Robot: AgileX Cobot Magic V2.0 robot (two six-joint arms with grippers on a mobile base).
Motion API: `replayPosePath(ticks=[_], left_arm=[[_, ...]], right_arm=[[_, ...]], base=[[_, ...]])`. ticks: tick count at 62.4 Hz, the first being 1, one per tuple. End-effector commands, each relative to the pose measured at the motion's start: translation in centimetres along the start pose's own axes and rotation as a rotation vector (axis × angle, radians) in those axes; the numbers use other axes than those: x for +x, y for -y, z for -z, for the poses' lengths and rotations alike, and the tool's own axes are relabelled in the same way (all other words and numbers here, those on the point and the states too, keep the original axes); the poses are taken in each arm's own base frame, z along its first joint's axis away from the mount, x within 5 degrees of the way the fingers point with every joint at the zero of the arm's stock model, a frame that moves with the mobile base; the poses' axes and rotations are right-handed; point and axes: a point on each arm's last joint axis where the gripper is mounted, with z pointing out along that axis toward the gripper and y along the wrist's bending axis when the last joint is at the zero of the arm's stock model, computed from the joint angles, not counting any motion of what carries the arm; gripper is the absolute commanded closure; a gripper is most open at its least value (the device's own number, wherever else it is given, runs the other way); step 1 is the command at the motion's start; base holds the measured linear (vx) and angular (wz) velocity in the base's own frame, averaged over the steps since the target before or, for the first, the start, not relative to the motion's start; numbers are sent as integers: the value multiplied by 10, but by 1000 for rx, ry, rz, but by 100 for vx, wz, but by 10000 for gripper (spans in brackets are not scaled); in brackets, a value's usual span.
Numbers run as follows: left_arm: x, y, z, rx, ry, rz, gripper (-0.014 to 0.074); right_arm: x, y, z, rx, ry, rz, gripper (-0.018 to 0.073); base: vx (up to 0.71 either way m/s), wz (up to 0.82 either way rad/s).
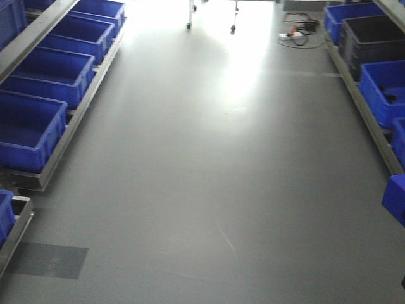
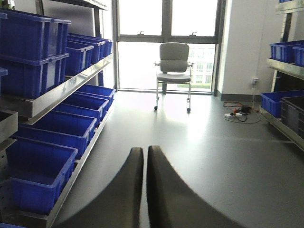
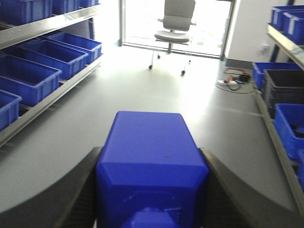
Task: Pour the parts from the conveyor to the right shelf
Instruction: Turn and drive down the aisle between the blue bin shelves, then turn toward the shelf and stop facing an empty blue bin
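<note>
A glossy blue part (image 3: 149, 152) with a square nub facing the camera fills the right wrist view, and my right gripper (image 3: 151, 153) is shut on it, dark fingers (image 3: 85, 185) pressing both its sides. My left gripper (image 2: 145, 150) is shut, its two dark fingers almost touching with nothing between them, above bare floor. The right shelf (image 1: 366, 113) runs along the right of the aisle, holding blue bins (image 1: 387, 88) and a dark bin (image 1: 373, 38); it also shows as the right shelf (image 3: 278, 137) in the right wrist view. The conveyor is out of view.
A left shelf (image 1: 69, 123) with blue bins (image 1: 28, 130) lines the other side. Grey floor (image 1: 209, 164) lies between. A wheeled chair (image 2: 174, 71) stands by the window at the far end, and a power strip with cables (image 1: 297, 35) lies near the right shelf.
</note>
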Motion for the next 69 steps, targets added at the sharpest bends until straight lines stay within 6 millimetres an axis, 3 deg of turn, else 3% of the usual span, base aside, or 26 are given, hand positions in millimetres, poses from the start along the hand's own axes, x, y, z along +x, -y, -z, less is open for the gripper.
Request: replayPosePath(ticks=[1, 69], left_arm=[[3, 0, 0, 2, 60, 10, 603], [3, 0, 0, 3, 60, 10, 603]], right_arm=[[-17, 2, 2, 21, 103, 4, 564], [-17, 2, 2, 21, 103, 4, 564]], base=[[42, 35], [26, 84]])
